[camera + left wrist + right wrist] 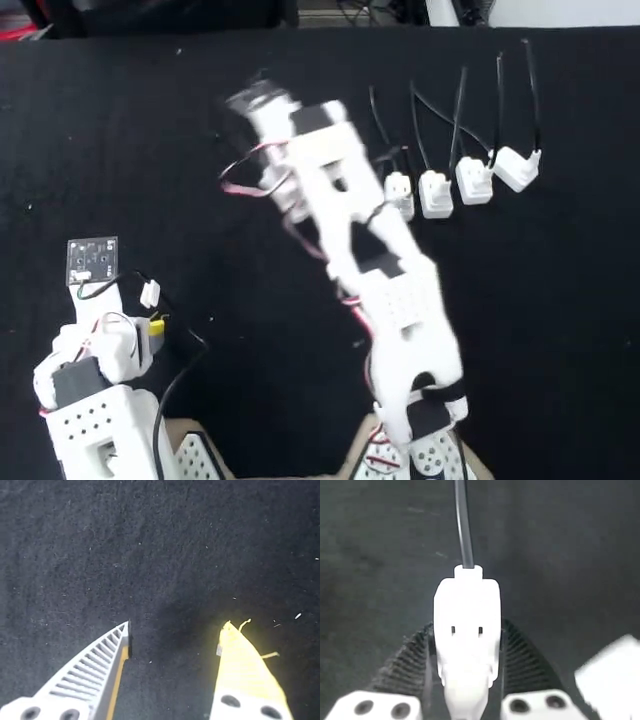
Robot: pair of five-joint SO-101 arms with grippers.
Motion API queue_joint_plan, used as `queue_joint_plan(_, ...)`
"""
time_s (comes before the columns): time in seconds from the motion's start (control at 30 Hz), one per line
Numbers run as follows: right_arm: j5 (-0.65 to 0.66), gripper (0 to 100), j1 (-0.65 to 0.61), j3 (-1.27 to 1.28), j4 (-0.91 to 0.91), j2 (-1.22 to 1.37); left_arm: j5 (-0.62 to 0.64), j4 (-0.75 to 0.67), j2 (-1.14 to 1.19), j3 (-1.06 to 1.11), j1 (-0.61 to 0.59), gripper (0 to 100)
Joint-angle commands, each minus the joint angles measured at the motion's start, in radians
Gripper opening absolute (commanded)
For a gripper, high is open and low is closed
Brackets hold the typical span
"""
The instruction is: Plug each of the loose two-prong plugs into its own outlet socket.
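Note:
In the right wrist view my right gripper (pixel 465 680) is shut on a white plug (pixel 465 615) with two small slots on its face. Its black cable (pixel 462 525) runs straight away from it over the black cloth. A second white piece (pixel 612 677) lies close beside the gripper. From above, a row of white plug pieces (pixel 436 192) with black cables (pixel 458 110) lies at the back right. The right arm (pixel 350 230) stretches over the table beside that row and hides its own fingers. My left gripper (pixel 177 630) is open above bare black cloth, holding nothing.
A black cloth (pixel 120 130) covers the whole table. The left arm (pixel 95 370) sits folded at the front left, with a small circuit board (pixel 92 258) on it. The back left of the cloth is bare.

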Motion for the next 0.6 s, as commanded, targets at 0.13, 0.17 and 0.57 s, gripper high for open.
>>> queue_joint_plan(0.13,-0.078,1.1,0.176,-0.081,0.011,-0.028,0.008,-0.014,-0.008,-0.022,-0.008,29)
queue_joint_plan(0.17,-0.086,1.1,0.195,-0.081,0.003,-0.016,0.008,-0.014,-0.008,-0.022,-0.008,29)
queue_joint_plan(0.57,-0.146,1.1,0.224,-0.113,0.025,0.097,0.005,-0.012,-0.008,-0.022,-0.008,29)
